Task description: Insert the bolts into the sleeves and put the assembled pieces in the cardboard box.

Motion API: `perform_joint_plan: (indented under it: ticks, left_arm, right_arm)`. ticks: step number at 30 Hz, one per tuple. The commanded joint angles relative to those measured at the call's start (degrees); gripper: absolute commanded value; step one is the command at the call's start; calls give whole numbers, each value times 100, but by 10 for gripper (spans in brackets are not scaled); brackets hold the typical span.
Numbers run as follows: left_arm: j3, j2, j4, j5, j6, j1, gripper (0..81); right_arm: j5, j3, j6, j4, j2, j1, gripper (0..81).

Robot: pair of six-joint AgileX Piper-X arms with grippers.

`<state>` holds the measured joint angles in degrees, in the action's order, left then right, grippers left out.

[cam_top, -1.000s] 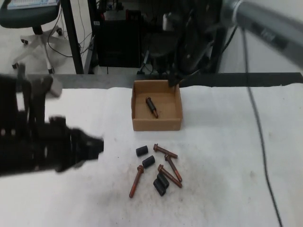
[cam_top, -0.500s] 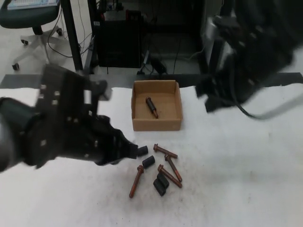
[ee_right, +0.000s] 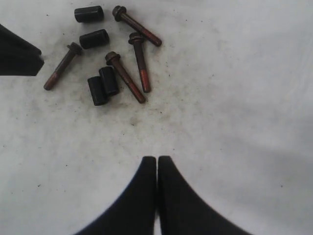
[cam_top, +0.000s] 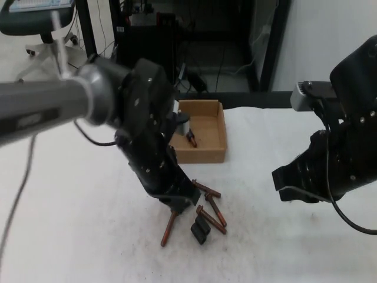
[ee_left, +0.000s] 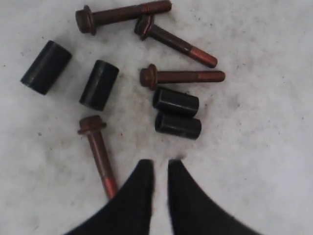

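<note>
– Bolts [ee_left: 98, 149] first: the nearest lies just beside the left gripper [ee_left: 160, 164], whose fingers stand a narrow slit apart with nothing between them.
– Just past the tips, two sleeves [ee_left: 177, 126] lie side by side, touching. Two more sleeves and three more bolts are scattered beyond.
– How will they handle?
– Solid metal, I'd say: stiff, weighty for their size, smooth and round, so they're likely to roll or slip. I'd pinch a bolt across mid-shank, below the flanged head, and a sleeve across its middle.
– And the right gripper [ee_right: 157, 159]?
– Fingers pressed together, empty, over bare bench [ee_right: 244, 98], well apart from the pile.
– The cardboard box [cam_top: 203, 154]?
– Beyond the pile, with one assembled piece [cam_top: 191, 140] inside.
</note>
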<state>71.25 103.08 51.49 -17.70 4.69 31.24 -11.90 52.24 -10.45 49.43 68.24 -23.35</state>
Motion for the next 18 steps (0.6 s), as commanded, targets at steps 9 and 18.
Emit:
perform_joint_plan:
  ticks: [9,18]
  left_arm:
    - [716,459,1186,1124,-378,213,334]
    - [691,581,762,1252,-924,403,334]
  right_arm:
    - [-235,-1,14,113,-77,5,8]
    - [-235,-1,14,242,-86,5,8]
